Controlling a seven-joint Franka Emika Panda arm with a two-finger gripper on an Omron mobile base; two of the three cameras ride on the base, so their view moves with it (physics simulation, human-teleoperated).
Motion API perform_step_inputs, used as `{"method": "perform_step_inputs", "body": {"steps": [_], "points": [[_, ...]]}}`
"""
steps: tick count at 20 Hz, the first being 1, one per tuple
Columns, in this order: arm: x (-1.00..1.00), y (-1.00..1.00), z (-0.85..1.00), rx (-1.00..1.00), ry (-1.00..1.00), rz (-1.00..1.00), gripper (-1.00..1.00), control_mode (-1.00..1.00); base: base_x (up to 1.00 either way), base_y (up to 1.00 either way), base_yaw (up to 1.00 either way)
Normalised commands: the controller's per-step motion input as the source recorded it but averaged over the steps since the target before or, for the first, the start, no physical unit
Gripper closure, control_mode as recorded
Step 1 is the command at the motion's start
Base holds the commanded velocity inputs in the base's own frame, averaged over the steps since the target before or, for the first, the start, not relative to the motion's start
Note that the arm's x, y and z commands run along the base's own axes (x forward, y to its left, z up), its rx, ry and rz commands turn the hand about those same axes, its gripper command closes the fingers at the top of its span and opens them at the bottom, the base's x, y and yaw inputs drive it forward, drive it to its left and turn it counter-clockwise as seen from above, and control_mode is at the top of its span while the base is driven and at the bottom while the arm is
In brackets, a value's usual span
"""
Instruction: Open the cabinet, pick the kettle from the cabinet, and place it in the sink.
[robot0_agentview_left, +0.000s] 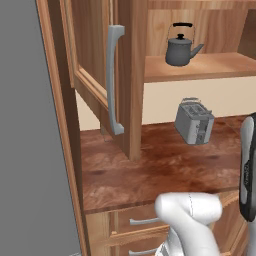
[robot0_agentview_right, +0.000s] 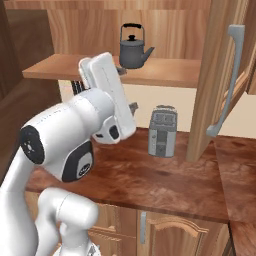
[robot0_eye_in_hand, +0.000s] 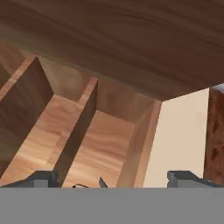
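You have the cabinet (robot0_agentview_left: 125, 75) open: its door with the long grey bar handle (robot0_agentview_left: 114, 80) stands swung out at about 9 o'clock of the kettle in the left base view, and the other door (robot0_agentview_right: 220, 75) hangs open at 3 o'clock in the right base view. So the step in hand looks like the reach for the kettle (robot0_agentview_right: 133, 47), not yet gripped. It sits upright on the wooden shelf (robot0_agentview_right: 165, 72), spout toward 3 o'clock, black arched handle up.

Your gripper (robot0_eye_in_hand: 113, 178) has its fingers spread wide, nothing between them; in the hand view the tips sit at 6 o'clock, looking up into the cabinet's wooden partitions. In the right base view the hand (robot0_agentview_right: 107, 95) is just below and at 8 o'clock of the kettle.

Next move, as I judge it: raise the hand above the shelf edge, line the fingers across the handle or body, and watch the shelf lip.

Below, the reddish-brown countertop (robot0_agentview_left: 165, 170) carries a silver toaster (robot0_agentview_left: 194, 121) against the cream wall. Drawer handles (robot0_agentview_left: 145, 221) show beneath the counter at 6 o'clock.
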Motion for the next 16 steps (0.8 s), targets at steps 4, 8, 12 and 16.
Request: {"method": "perform_step_inputs", "body": {"steps": [4, 8, 12, 16], "points": [[-0.02, 0.46, 0.25, -0.36, 0.25, 0.37, -1.00, -1.00, 0.00, 0.00, 0.00], [0.00, 0.46, 0.26, -0.42, 0.34, 0.29, -1.00, -1.00, 0.00, 0.00, 0.00], [0.01, 0.46, 0.18, -0.37, 0.39, 0.22, -1.00, -1.00, 0.00, 0.00, 0.00], [0.13, 0.42, 0.05, -0.35, 0.13, 0.03, -1.00, -1.00, 0.00, 0.00, 0.00]]}}
